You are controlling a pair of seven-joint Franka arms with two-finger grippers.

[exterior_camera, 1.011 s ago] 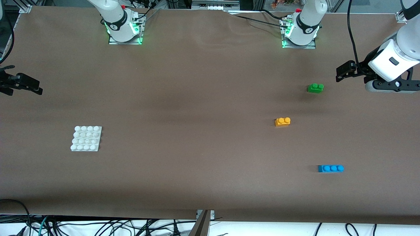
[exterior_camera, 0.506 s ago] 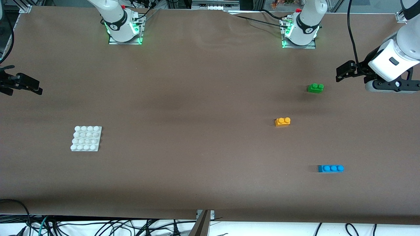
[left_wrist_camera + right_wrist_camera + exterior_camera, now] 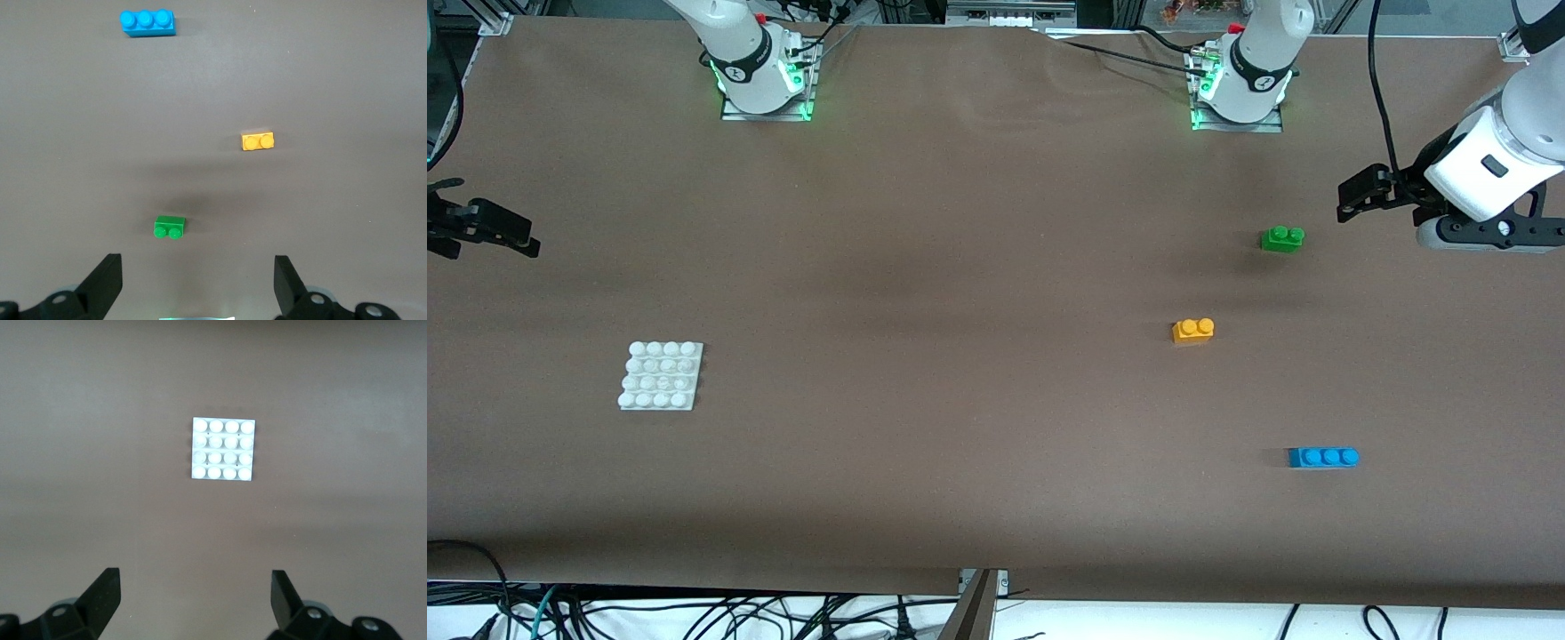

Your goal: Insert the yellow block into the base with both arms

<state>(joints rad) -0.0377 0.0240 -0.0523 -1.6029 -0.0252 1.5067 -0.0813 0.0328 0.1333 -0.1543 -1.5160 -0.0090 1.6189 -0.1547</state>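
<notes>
No text, label, brand, number or sign can be read on anything here.

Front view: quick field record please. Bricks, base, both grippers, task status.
yellow block: on table, toward left arm's end, untouched
green brick: farther from camera than yellow block
blue brick: nearer to camera than yellow block
base: toward right arm's end, studs bare
left gripper: open, empty, in the air near the green brick
right gripper: open, empty, at right arm's end of the table
status: nothing grasped, block not inserted
</notes>
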